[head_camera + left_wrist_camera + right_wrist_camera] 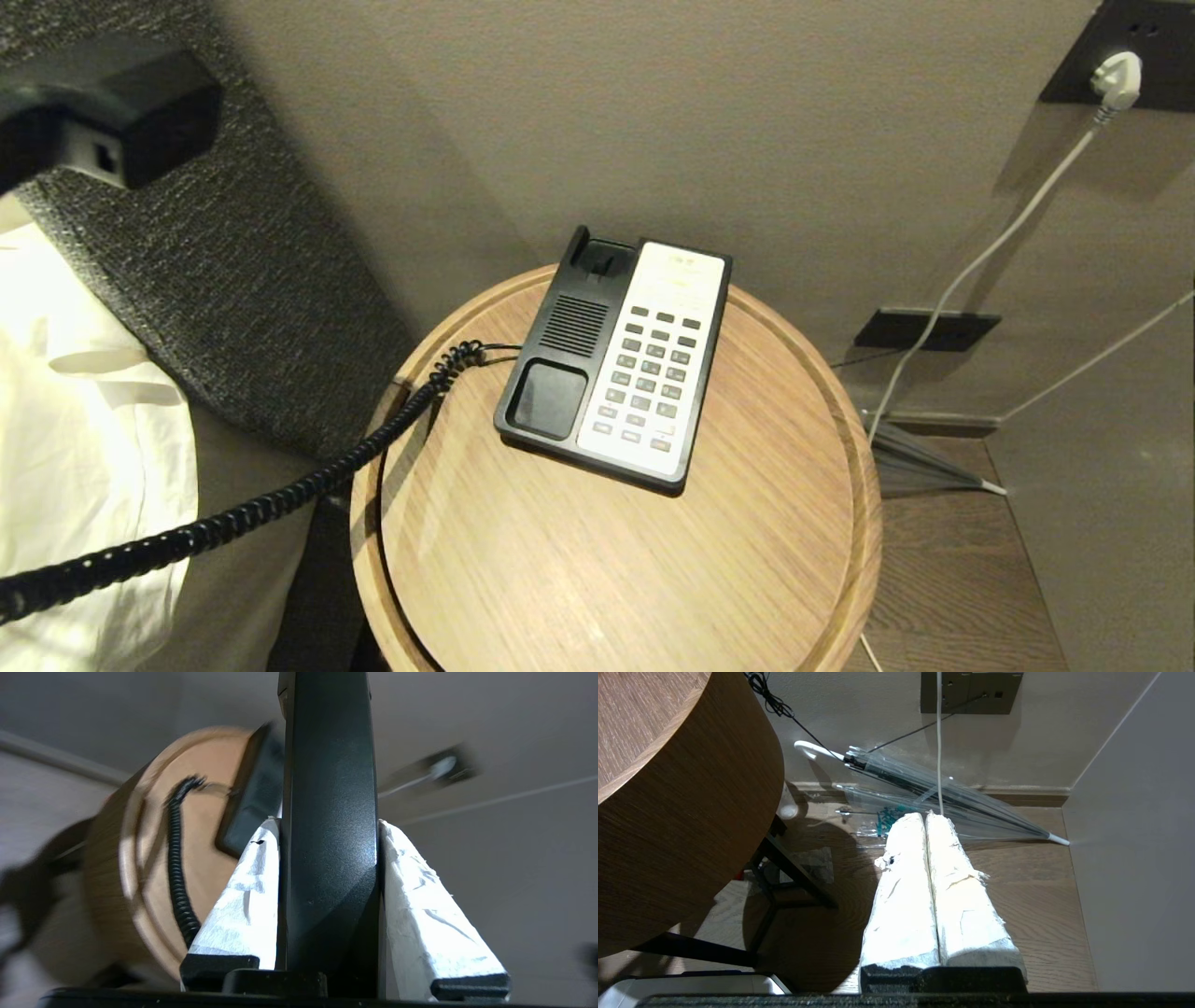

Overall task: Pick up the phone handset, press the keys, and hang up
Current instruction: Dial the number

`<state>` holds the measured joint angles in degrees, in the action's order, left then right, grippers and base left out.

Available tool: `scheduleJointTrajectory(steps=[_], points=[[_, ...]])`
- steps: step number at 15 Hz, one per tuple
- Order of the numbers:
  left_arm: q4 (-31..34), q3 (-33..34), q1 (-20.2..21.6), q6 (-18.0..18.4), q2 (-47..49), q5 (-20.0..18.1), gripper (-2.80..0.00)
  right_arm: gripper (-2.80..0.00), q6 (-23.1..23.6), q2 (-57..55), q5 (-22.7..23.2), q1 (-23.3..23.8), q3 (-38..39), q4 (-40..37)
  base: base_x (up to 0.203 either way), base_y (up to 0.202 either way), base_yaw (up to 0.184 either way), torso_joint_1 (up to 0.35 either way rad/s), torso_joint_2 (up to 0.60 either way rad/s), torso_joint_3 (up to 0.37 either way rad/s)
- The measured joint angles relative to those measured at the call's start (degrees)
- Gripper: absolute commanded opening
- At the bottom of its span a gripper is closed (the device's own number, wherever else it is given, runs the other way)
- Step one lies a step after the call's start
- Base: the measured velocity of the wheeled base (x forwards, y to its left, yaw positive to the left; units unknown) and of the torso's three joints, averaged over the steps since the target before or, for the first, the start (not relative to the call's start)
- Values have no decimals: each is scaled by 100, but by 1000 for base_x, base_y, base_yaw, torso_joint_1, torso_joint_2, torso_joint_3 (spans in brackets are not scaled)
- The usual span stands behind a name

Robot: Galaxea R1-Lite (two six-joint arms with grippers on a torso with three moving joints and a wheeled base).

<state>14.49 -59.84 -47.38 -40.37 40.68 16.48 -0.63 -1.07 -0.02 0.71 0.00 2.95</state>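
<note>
Two arms on your rig, one at work. Your left gripper (329, 826) is clamped on the phone handset (329, 812): in the left wrist view the white-wrapped fingers (243, 896) press against both flat sides of the glossy black bar, which runs straight up between them. In the head view one end of the handset (112, 112) sits at the upper left corner, lifted well clear of the phone base (616, 359) and off to the robot's left of the round wooden table (653, 560). The gripper itself is not in the head view.

The black coiled cord (280, 495) runs from the left side of the base across the table rim, then down and out past the lower left edge, over white bedding (84, 420). A dark textured headboard (243, 280) stands behind that.

The base lies near the back of the table, slightly turned. Its cradle (551, 397) is bare, with the slotted speaker grille (576, 325) beside it. The keys (649, 373) show as a grid of small grey buttons on the white faceplate; nothing touches them.

Your right gripper (930, 816) hangs low beside the table, over the wooden floor (1041, 905), its wrapped fingers pressed together with nothing between them. Ahead of it a clear folded umbrella (934, 788) lies against the skirting, and a white cable (939, 742) drops from a wall socket plate (971, 690)
</note>
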Motion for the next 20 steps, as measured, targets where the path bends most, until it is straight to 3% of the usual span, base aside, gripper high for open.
scheduleJointTrajectory(steps=[3,14,20], points=[[-633,306,0,-103,-593,-87,-280,-280,3,0,2,0,0,0,0,0,0,0,0,0],[-653,517,33,-98,-924,-215,-280,-280,1,0,2,0,0,0,0,0,0,0,0,0],[-539,350,283,-58,-981,-246,-280,-280,129,0,58,0,-84,-265,0,0,0,0,0,0]])
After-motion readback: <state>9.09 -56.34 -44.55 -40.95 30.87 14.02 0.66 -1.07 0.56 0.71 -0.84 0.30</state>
